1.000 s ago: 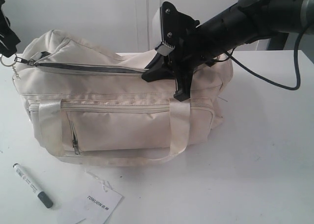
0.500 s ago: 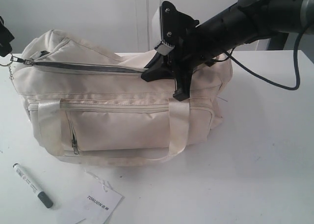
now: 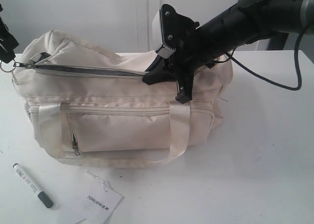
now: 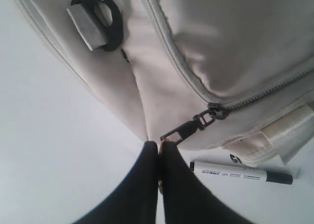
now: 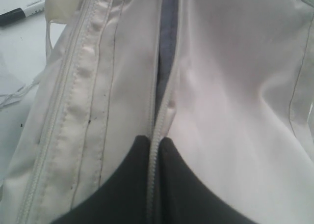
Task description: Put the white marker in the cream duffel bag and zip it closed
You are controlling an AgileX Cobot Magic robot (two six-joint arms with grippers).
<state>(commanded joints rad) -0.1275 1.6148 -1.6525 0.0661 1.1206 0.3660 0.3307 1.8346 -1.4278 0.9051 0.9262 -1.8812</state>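
A white table (image 3: 265, 150) carries the cream duffel bag (image 3: 122, 111), and behind the bag rises a plain white wall (image 3: 98, 13) with a few upright panel lines. The table around the bag is pale and matte, with small dark specks in front of it. The white marker (image 3: 32, 185) lies flat on the table in front of the bag's left end, outside the bag and apart from it, its dark cap pointing away from the bag. Just beside the marker, also in front of the bag, lies a white paper tag (image 3: 98, 204) with printed letters. The bag's top zip (image 3: 88, 70) shows a long dark slit. At the bag's left end the left pincer (image 4: 159, 146) is closed on the metal zip pull (image 4: 189, 128). On top of the bag, toward its right end, the right pincer (image 5: 154, 141) is pressed together on the bag's fabric at the zip seam. A black cable (image 3: 265, 79) loops down from that arm to the right of the bag.
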